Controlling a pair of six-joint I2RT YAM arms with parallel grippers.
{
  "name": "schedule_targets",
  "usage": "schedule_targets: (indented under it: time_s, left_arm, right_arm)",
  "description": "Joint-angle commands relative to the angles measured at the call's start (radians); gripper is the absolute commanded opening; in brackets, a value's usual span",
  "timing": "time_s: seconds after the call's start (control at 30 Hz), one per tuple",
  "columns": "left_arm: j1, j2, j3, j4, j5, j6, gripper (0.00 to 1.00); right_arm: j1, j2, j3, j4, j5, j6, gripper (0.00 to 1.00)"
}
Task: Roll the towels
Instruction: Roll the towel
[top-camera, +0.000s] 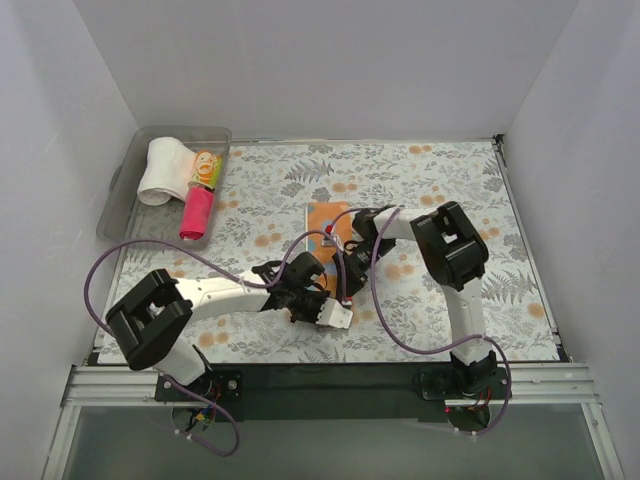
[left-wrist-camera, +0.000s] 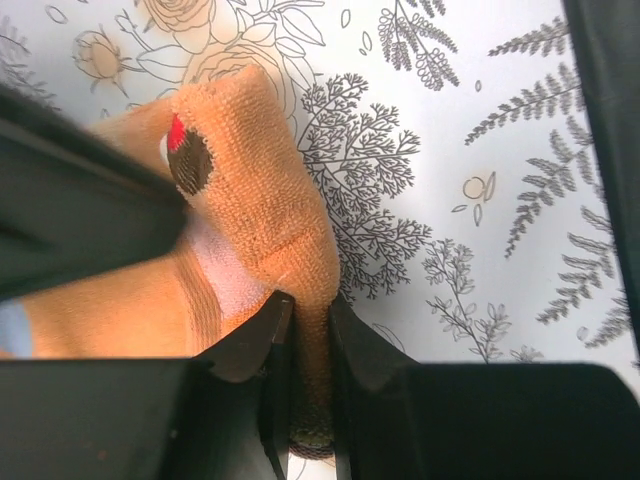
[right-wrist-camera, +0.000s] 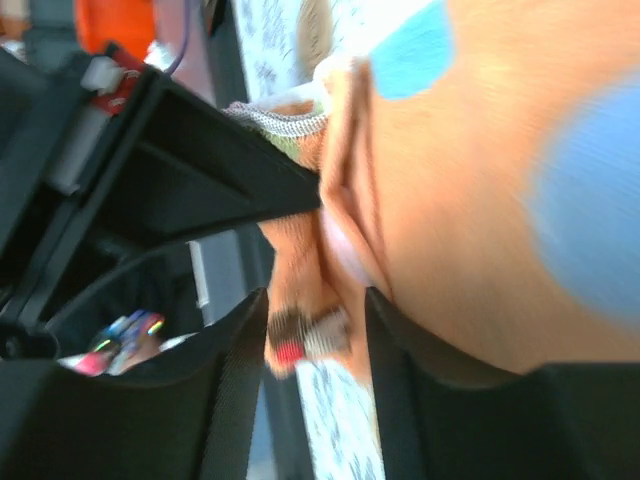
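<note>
Left gripper (left-wrist-camera: 310, 305) pinches a raised fold of the orange towel (left-wrist-camera: 260, 170), which lies mid-table on the floral cover (left-wrist-camera: 480, 150). Right gripper (right-wrist-camera: 315, 300) stands partly open round the same cloth, seemingly loose; blur limits certainty. Risk: a one-sided hold could let the fold slacken or skew. The overhead and right wrist views show the flat remainder; both wrist views show the pinch.

White walls (top-camera: 300, 60), floral table covering (top-camera: 450, 180)
</note>
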Motion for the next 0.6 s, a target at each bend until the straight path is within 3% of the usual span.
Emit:
schedule_targets:
  time_s: [0.0, 0.2, 0.37, 0.57]
  left_arm:
    - [0.062, 0.078, 0.062, -0.236, 0.194, -0.037, 0.0]
    - [0.18, 0.287, 0.287, -0.456, 0.38, -0.004, 0.01]
    - [0.263, 0.467, 0.454, -0.605, 0.495, 0.016, 0.02]
    - [0.326, 0.699, 0.6, -0.762, 0.552, 0.058, 0.05]
  right_arm:
    - [-0.117, -0.126, 0.057, 0.032, 0.162, -0.013, 0.44]
    - [-0.191, -0.373, 0.002, 0.038, 0.35, -0.072, 0.46]
    - [-0.189, -0.637, -0.157, 0.139, 0.506, -0.09, 0.46]
    - [-0.076, -0.818, -0.3, 0.268, 0.645, -0.104, 0.46]
